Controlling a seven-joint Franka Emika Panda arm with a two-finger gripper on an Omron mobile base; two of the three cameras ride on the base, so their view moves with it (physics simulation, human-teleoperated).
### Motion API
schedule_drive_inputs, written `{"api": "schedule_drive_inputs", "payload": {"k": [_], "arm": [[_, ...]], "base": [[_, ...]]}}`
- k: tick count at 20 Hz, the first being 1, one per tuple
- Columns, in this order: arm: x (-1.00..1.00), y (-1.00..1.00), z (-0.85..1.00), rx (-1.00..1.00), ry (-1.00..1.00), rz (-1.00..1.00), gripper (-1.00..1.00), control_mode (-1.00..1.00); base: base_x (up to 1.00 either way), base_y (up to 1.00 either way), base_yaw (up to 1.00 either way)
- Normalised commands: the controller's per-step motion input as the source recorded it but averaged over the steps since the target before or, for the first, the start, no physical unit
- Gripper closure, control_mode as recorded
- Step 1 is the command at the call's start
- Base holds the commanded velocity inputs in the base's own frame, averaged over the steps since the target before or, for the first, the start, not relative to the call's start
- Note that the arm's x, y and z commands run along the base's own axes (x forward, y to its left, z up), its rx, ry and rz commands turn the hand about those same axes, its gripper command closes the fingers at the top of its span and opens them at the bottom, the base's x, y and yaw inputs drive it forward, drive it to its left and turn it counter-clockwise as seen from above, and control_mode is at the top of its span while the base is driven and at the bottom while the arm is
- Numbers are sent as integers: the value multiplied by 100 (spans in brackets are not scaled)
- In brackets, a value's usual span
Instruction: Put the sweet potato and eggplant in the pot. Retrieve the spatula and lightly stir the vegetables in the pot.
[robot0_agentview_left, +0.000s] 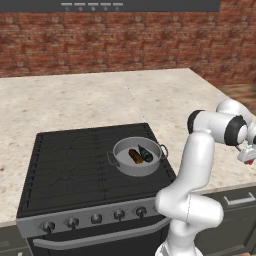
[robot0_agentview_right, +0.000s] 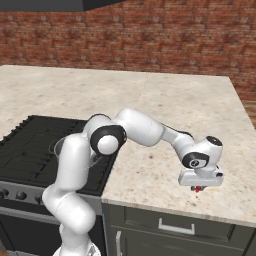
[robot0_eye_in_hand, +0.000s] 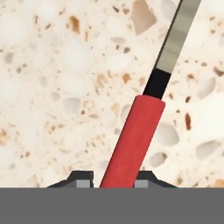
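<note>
Speckled counter (robot0_eye_in_hand: 52, 87) under spatula (robot0_eye_in_hand: 135, 135), blade cut off beyond claw (robot0_eye_in_hand: 113, 180).

Brick wall (robot0_agentview_left: 125, 40), speckled stone counter (robot0_agentview_left: 100, 95)

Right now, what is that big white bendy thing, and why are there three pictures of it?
That white thing is a robot arm in a pretend computer kitchen. Two pictures come from cameras behind it, one on its left and one on its right. The third comes from a camera on its hand, looking down at the speckled counter. On the black stove sits a grey pot with the sweet potato and the eggplant already inside. Its gripper is down at the counter, with its two fingers on either side of the red handle of the spatula. I cannot tell if it is squeezing it yet.
</note>
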Motion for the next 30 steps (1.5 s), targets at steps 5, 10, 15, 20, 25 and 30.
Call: {"api": "schedule_drive_inputs", "payload": {"k": [5, 10, 15, 20, 25, 30], "arm": [[-22, 0, 35, 2, -1, 0, 100, -100], [-11, 15, 96, 1, -3, 3, 100, -100], [-2, 42, 78, 0, -2, 15, 100, -100], [-7, 61, 23, 0, 0, 28, 100, -100], [-1, 72, 15, 0, -2, 35, 100, -100], [0, 53, 5, 0, -8, 33, 100, -100]], "base": [[0, 0, 0], [0, 0, 0], [0, 0, 0], [0, 0, 0], [0, 0, 0], [0, 0, 0]]}}
